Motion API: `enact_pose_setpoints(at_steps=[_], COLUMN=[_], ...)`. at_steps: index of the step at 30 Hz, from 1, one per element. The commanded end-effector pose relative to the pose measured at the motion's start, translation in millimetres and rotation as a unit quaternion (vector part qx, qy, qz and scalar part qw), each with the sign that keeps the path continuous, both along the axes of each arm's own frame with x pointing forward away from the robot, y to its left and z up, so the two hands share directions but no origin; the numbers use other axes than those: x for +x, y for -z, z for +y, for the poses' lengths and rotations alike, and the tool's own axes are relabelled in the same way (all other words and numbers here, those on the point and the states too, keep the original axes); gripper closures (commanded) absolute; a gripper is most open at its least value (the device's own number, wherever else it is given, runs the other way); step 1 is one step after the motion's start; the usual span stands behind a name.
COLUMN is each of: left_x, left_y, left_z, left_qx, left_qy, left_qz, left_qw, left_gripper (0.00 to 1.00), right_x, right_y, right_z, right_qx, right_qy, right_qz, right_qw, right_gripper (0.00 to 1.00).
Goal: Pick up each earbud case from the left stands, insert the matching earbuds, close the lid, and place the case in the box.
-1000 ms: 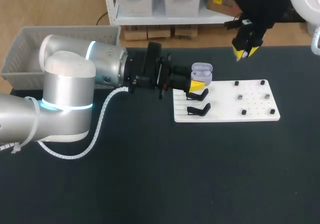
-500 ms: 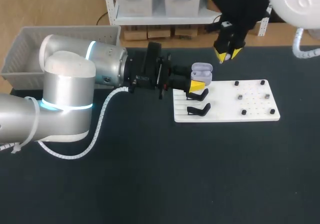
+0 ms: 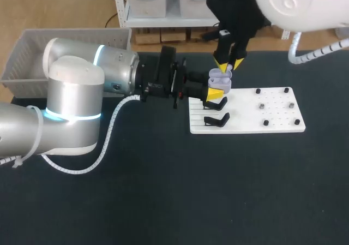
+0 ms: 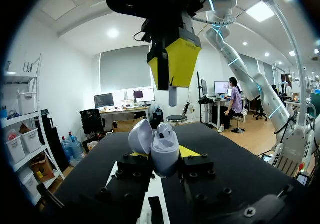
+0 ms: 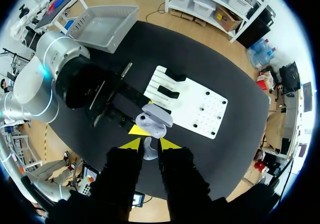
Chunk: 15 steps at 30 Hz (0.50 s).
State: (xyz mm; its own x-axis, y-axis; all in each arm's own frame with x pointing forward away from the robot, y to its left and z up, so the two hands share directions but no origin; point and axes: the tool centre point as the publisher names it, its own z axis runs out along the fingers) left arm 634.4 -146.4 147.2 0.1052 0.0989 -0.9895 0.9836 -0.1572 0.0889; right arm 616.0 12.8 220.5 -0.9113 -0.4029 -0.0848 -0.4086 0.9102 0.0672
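Above dark table (image 3: pixel 163 190), upright earbud case (image 3: pixel 220 81), lid open

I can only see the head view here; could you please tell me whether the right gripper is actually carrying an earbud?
Observer: Yes. The right wrist view shows a pale earbud pinched between the fingers of the right gripper.
Operator: Thank you. Is the case firmly gripped?
Observer: The left wrist view shows the open earbud case with a finger of the left gripper against each side.
Operator: Is the earbud in the case?
Observer: Not yet. That same view shows it hanging above the open case, with a gap between them.
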Motion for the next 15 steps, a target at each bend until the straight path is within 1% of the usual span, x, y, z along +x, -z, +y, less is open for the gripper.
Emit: enact_pose_setpoints(at_steps=[1,6,10,15], left_x=[-0.6,-0.6,-0.6,-0.6], left_y=[0.1,0.1,0.1,0.1], left_z=[0.3,0.3,0.3,0.3], left_qx=[0.0,0.0,0.0,0.0], left_qy=[-0.001,-0.001,-0.001,-0.001], left_qz=[-0.001,-0.001,-0.001,-0.001], left_qw=[1.0,1.0,1.0,1.0], left_gripper=[1.0,1.0,1.0,1.0], right_x=[2.8,4.3,4.1,6.5], right_y=[0.9,4.2,4.4,8.9], right_z=[7.2,14.2,20.2,20.9], right_qx=[-0.004,-0.006,-0.015,-0.018], right_qy=[-0.004,-0.012,-0.024,-0.028], right_qz=[0.005,0.006,-0.003,0.0], right_qw=[1.0,1.0,1.0,0.999], right_gripper=[1.0,1.0,1.0,1.0])
